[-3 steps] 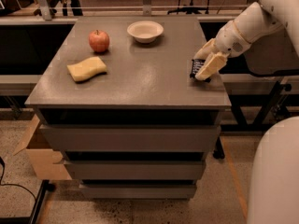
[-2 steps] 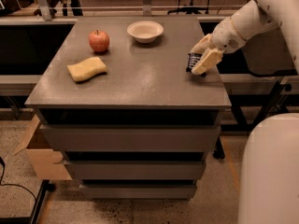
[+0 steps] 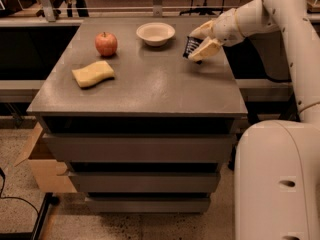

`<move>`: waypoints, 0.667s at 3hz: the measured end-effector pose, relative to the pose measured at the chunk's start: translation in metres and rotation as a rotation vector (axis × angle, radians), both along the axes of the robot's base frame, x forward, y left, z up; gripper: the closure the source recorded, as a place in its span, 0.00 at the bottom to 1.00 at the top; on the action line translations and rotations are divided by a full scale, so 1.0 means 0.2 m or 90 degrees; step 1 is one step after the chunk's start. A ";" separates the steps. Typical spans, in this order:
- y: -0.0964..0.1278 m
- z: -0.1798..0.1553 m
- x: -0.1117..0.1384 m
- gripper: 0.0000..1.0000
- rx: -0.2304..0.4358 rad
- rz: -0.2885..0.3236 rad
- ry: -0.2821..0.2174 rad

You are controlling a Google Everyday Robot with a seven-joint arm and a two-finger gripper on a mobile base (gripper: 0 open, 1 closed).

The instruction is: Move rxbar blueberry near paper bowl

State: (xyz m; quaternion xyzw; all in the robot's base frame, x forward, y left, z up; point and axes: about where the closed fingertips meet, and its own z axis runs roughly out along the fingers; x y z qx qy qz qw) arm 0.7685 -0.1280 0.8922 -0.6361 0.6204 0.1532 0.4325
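A single pale arm (image 3: 260, 14) reaches in from the right over a grey worktop (image 3: 150, 84). Its pincer (image 3: 196, 45) hangs over the far right part of the worktop and is clenched on the snack bar (image 3: 189, 46), one finger above it and one below. The dark wrapper stands tilted on edge and faces left. The bar's lower corner clears the surface.

The bowl (image 3: 155, 33) sits at the far middle of the worktop, to the left of the bar and near it, but apart from it. An apple (image 3: 106, 44) stands further left. A yellow sponge (image 3: 93, 73) lies nearer than the apple and well apart from the bar.

Judged from its look, the bar is light, flat and fairly stiff inside a smooth wrapper that may slide under a loose hold. The safest hold is probably across its two broad faces near the middle, as shown here; a hold at one end would let it swing. The bowl also looks light, so a bump from the bar or a finger could push it away. The bar is best set down just beside the rim, without contact.
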 end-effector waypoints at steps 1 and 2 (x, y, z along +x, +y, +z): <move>0.05 0.03 0.15 1.00 0.050 -0.037 -0.039; 0.10 0.05 0.31 1.00 0.091 -0.091 -0.064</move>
